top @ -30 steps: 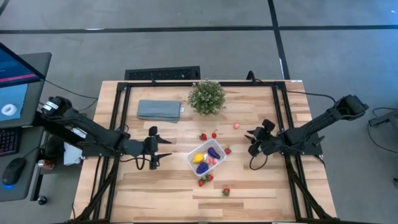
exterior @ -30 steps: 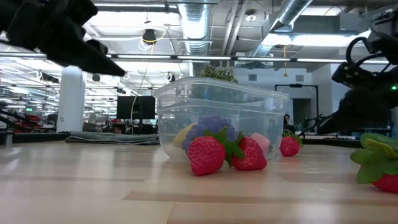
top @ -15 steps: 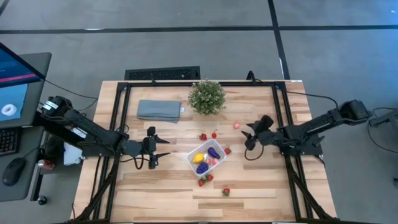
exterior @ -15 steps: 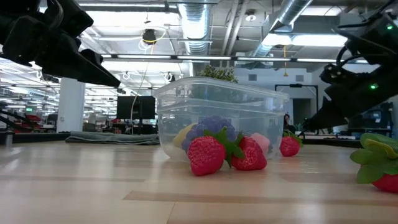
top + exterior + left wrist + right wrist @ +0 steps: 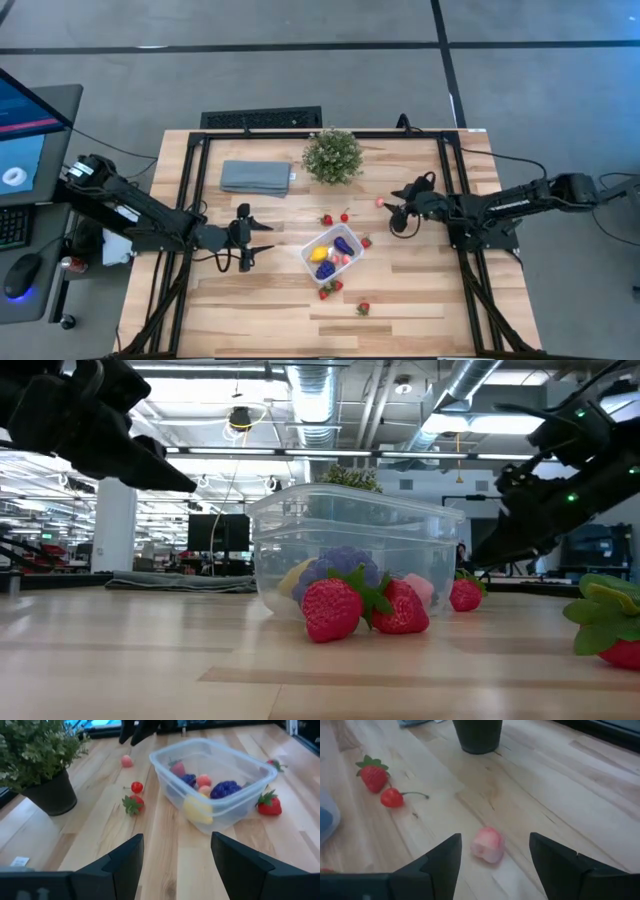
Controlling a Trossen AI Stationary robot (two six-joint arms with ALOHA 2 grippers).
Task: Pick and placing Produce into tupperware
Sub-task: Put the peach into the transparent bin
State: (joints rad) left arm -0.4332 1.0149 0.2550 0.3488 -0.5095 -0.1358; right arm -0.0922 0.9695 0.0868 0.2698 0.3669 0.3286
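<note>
1. The right hand (image 5: 392, 212) is held open, fingers spread wide in its own wrist view, with a small pink piece (image 5: 488, 845) lying on the bare wood between and just ahead of them. Nothing is gripped yet. In the high view it sits toward the far right part of the surface, right next to that pink piece (image 5: 380, 202).

2. The left hand (image 5: 262, 241) is parked open too, empty, near the left side of the surface and pointed at the tupperware (image 5: 332, 253).

3. The tupperware is found around the middle of the surface, with a yellow piece (image 5: 197, 810), a purple piece (image 5: 226, 789) and some small pink-red ones already inside.

4. Loose produce is still scattered about: a strawberry (image 5: 326, 220) and a cherry (image 5: 345, 216) on the far side of the box, another strawberry (image 5: 366, 241) by its right corner, a pair of strawberries (image 5: 328, 289) touching its near wall, and one (image 5: 363, 308) further toward the near edge.

5. What could go wrong, as a guess: the pink piece looks round and smooth, so it could easily be nudged away or squirted out if the fingers are closed off-centre. The potted plant (image 5: 333, 155) is near enough to be brushed on a sloppy lift.

6. View differences: the pink piece is only properly seen in the two wrist views and is a mere speck from above; in the low view it's hidden altogether, though there the two strawberries pressed against the box wall are shown best. The folded cloth (image 5: 256, 177) is only clear from above.
</note>
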